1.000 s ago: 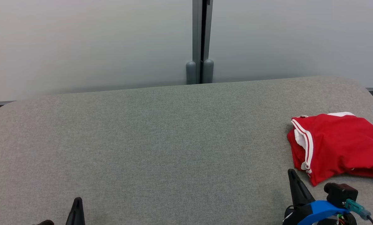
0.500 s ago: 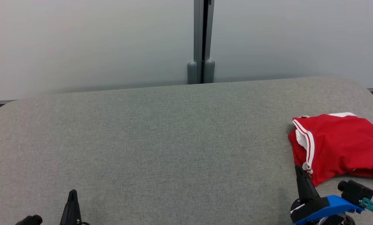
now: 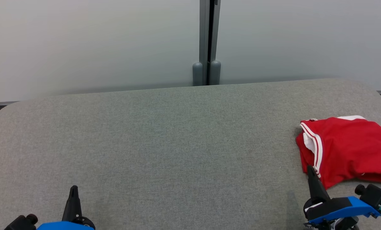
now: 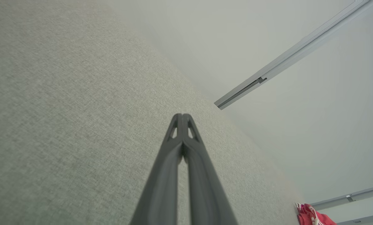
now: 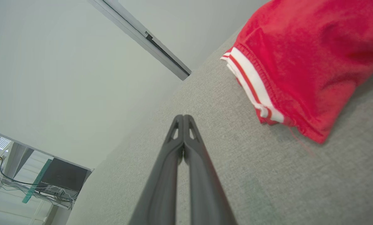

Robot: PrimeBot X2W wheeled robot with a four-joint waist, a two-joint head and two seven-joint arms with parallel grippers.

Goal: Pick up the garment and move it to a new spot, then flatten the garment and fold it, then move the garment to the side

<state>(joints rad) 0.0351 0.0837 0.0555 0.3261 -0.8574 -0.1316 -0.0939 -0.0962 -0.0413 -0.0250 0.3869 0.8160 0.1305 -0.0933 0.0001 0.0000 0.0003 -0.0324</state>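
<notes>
right pincer (image 3: 310, 169) — low at the right, fingers pressed together into one dark spike, blue housing behind it. red garment (image 3: 346, 147) with white-striped trim lies as a compact folded bundle just ahead and to the right of that pincer. the tip overlaps the garment's near left corner; contact cannot be confirmed. left pincer (image 3: 73, 190) — low at the left, likewise closed, well apart from the garment. grey fabric surface (image 3: 177, 134) spreads ahead of and between both pincers. pale wall panels (image 3: 81, 41) stand beyond it, with a grey post (image 3: 208, 38) far ahead, between the two pincers.
</notes>
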